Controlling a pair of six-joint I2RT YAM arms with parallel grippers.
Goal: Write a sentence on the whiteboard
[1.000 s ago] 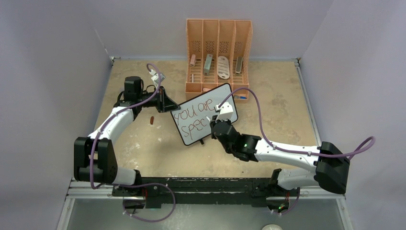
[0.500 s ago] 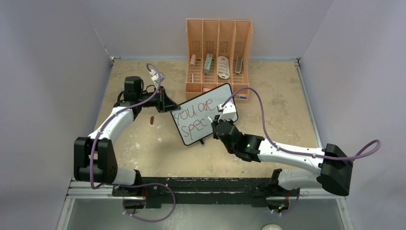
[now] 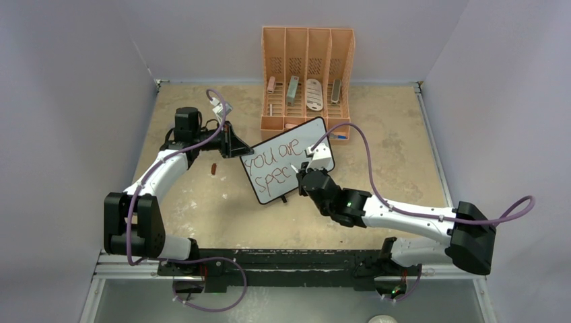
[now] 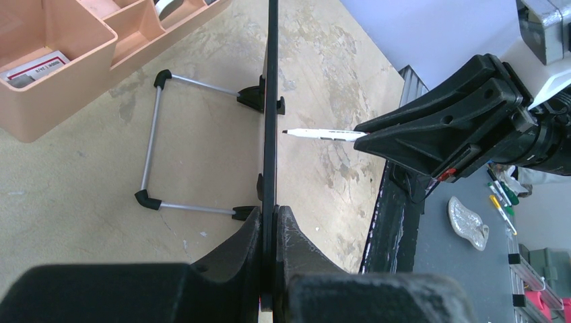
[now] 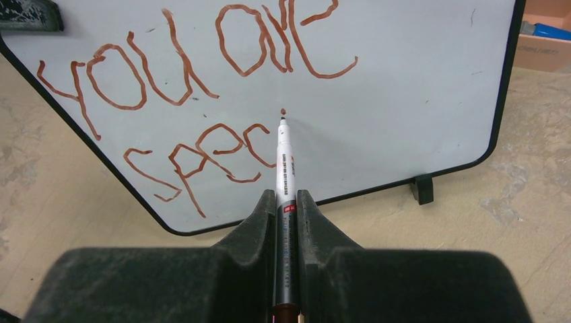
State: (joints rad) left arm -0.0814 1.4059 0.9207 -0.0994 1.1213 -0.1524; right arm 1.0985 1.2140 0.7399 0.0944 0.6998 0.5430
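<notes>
The sentence (image 5: 202, 114) reads "you are spec" so far on the whiteboard (image 5: 404, 87), standing at centre frame on the counter (image 3: 390, 134). The left gripper (image 4: 271, 219) is clamped on the board's edge, evidently to steady it against pen pressure. The right gripper (image 5: 286, 202) is clamped on the marker (image 5: 283, 168), tip just below a dot, presumably starting "i".

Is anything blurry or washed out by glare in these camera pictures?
Top external: soft, even light, no hard shadows. Right wrist: the sentence is crisp, the whiteboard free of glare, the right end effector soft up close. Left wrist: the left end effector looms dark and blurred.
</notes>
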